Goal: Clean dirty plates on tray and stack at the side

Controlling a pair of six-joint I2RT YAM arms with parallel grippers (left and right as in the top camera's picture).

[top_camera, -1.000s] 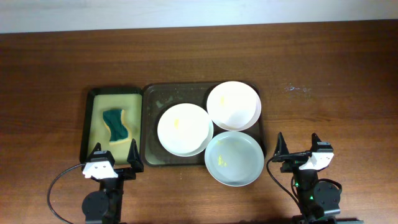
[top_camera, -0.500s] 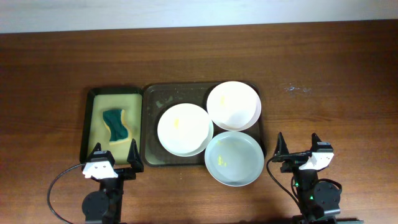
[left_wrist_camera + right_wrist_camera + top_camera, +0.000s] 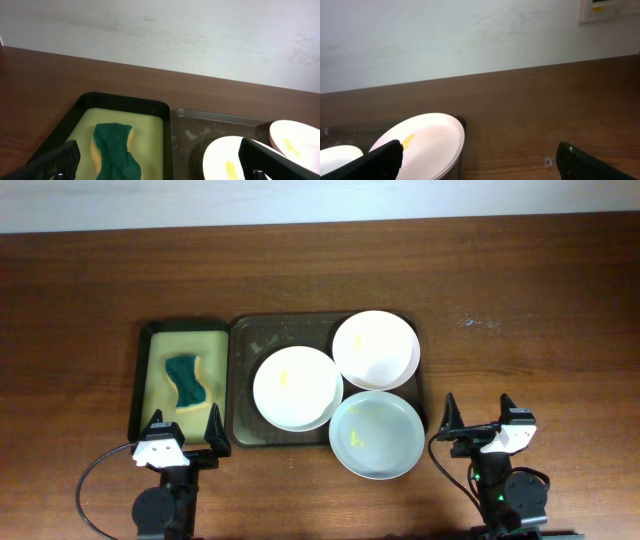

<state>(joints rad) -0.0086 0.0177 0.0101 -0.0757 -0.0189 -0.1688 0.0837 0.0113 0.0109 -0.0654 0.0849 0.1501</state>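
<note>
Three white plates lie on the dark brown tray (image 3: 245, 340). One plate (image 3: 296, 387) sits at the tray's middle with a yellow smear. One plate (image 3: 375, 350) is at the tray's far right. One plate (image 3: 377, 434) overhangs the tray's near right corner, with a small yellow spot. My left gripper (image 3: 183, 429) is open and empty at the near table edge, below the small black tray. My right gripper (image 3: 477, 416) is open and empty, right of the near plate. The left wrist view shows the tray (image 3: 200, 132) and a smeared plate (image 3: 225, 160). The right wrist view shows a smeared plate (image 3: 425, 142).
A small black tray (image 3: 141, 375) with yellow lining stands left of the brown tray and holds a green and yellow sponge (image 3: 186, 381), also in the left wrist view (image 3: 115, 152). Bare wooden table lies right of the plates (image 3: 540, 330). A wall runs behind the table.
</note>
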